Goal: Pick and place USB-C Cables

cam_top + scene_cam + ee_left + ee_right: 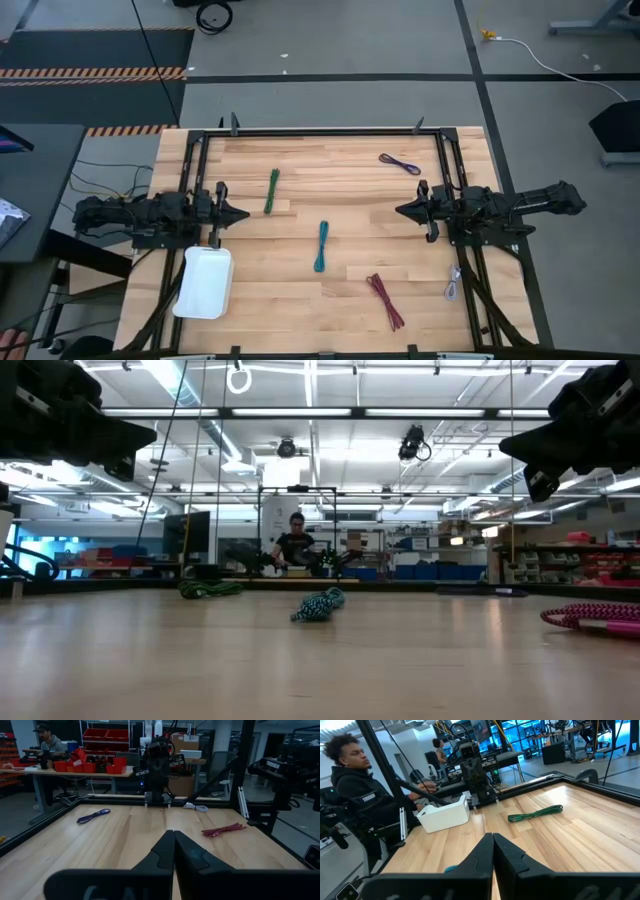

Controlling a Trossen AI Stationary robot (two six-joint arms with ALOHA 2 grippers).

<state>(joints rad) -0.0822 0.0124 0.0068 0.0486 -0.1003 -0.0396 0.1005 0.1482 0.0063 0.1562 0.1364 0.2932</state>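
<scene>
Both arms are raised at the sides of the wooden tabletop point(340, 230), facing each other across it. The left claw point(240, 213) is at the left edge, its fingers pressed together with nothing between them; the left wrist view shows the two dark fingers point(165, 851) meeting in a single seam. The right claw point(403, 210) is at the right edge, likewise pressed together and empty, its fingers point(492, 851) touching along their length.

The cables lie scattered between the two arms, none touching a claw. A green cable point(272, 190) lies left of centre, towards the far side, stretched nearly straight from far to near. A teal cable point(321, 246) lies near the middle of the tabletop (in the low view it shows as a speckled bunch point(320, 604)). A purple cable point(399, 163) rests by the far right corner. A dark red cable point(385, 301) lies slanted at the near side, right of centre, and a pale grey cable point(453, 285) sits at the near right, against the black frame rail.

A white bin point(204, 282) stands at the near left, just beside the left arm; what is inside it cannot be made out.

Beyond the tabletop, a person point(355, 785) in dark clothes sits close to the left side, and another person point(295, 540) sits farther off at a bench.
</scene>
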